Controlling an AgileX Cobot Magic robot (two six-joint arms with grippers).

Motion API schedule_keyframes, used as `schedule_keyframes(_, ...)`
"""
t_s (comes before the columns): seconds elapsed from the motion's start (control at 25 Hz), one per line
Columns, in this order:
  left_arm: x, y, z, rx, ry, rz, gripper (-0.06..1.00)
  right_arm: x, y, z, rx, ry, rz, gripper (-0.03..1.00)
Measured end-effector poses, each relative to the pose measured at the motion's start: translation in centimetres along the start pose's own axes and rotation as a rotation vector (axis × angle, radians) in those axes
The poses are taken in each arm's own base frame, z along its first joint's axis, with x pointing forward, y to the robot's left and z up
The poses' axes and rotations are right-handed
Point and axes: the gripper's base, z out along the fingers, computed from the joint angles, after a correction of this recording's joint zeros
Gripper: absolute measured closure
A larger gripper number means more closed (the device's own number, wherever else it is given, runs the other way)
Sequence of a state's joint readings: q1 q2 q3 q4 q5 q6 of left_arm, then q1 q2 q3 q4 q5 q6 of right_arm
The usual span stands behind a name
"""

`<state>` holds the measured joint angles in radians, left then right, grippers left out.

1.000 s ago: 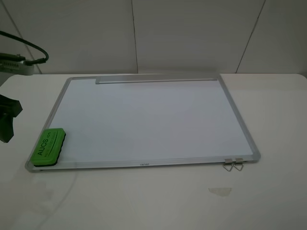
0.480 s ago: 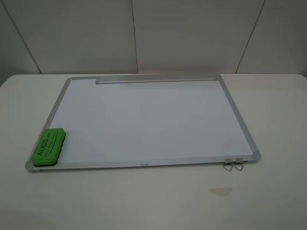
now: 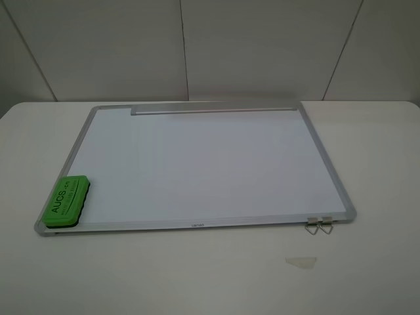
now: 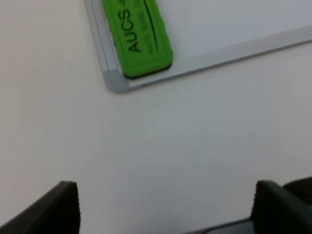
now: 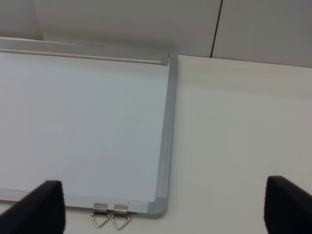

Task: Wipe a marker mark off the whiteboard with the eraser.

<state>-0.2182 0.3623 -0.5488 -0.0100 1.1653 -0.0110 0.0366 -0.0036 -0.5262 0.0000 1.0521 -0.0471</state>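
The whiteboard point(image 3: 197, 164) lies flat on the white table, its surface blank; no marker mark shows in any view. The green eraser point(image 3: 65, 201) rests on the board's near-left corner, lettering up. Neither gripper appears in the exterior high view. In the left wrist view, my left gripper point(image 4: 165, 209) is open above bare table, short of the eraser point(image 4: 139, 36) and the board corner point(image 4: 114, 83). My right gripper point(image 5: 163, 209) is open too, off the board's near-right corner point(image 5: 158, 207).
The grey tray strip point(image 3: 213, 109) runs along the board's far edge. Two metal clips point(image 3: 319, 225) hang off the near-right edge, also in the right wrist view as clips point(image 5: 110, 217). A small pale patch point(image 3: 300, 261) marks the table in front. A panelled wall stands behind.
One second ago the left arm showed at the left edge of the exterior high view; it has withdrawn out of that view. Eraser and board have not moved.
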Motion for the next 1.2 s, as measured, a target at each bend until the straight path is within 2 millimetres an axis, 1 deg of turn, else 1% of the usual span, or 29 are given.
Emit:
schedule_keyframes(0.08,-0.1,0.0,0.0,0.005,-0.034,0.002,0.22,0.0,0.0,0.0,0.0,0.0,0.0,0.15)
schedule_keyframes(0.24,-0.1,-0.1,0.8,0.011,-0.061,0.014,0.22,0.0,0.0,0.0,0.0,0.0,0.0,0.15)
schedule_keyframes(0.52,-0.2,0.0,0.8,0.006,-0.073,0.009,0.22,0.0,0.0,0.0,0.0,0.0,0.0,0.15)
schedule_keyframes(0.8,-0.2,0.5,0.8,-0.062,-0.075,-0.1,0.22,0.0,0.0,0.0,0.0,0.0,0.0,0.15)
schedule_keyframes(1.04,-0.2,1.1,0.8,-0.147,-0.079,-0.229,0.22,0.0,0.0,0.0,0.0,0.0,0.0,0.15)
schedule_keyframes(1.2,-0.2,1.1,0.8,-0.15,-0.081,-0.254,0.22,0.0,0.0,0.0,0.0,0.0,0.0,0.15)
